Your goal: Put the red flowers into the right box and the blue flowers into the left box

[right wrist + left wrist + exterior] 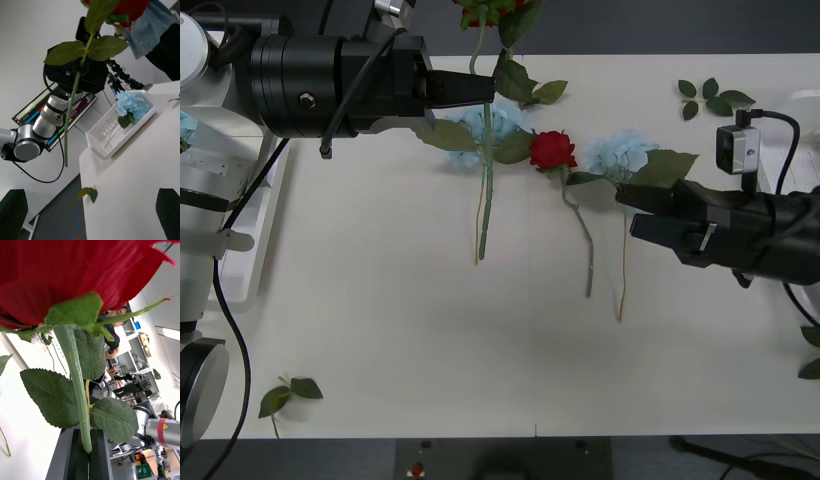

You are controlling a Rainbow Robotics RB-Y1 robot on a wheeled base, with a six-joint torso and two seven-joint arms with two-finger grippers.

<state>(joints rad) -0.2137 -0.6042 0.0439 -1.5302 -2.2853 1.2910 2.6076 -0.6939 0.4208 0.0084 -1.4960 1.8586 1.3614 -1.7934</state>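
Red rose (75, 273) in left end effector (480, 88), midair.

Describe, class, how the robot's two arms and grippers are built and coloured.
The left gripper has black fingers on a fat black cylindrical wrist with a black cable looped alongside. The right gripper is black too, carrying a small silver camera block with a black cable.

- The held red rose (75, 273) has matt, cloth-like petals; its stem (77, 390) is smooth green plastic, its leaves faintly veined fabric.
- The blue flowers (620, 152) look soft and fluffy.
- The left box (112, 138) is glossy white plastic.
- The table (430, 340) is smooth, matt off-white.
- The left gripper (480, 88) is matt black.
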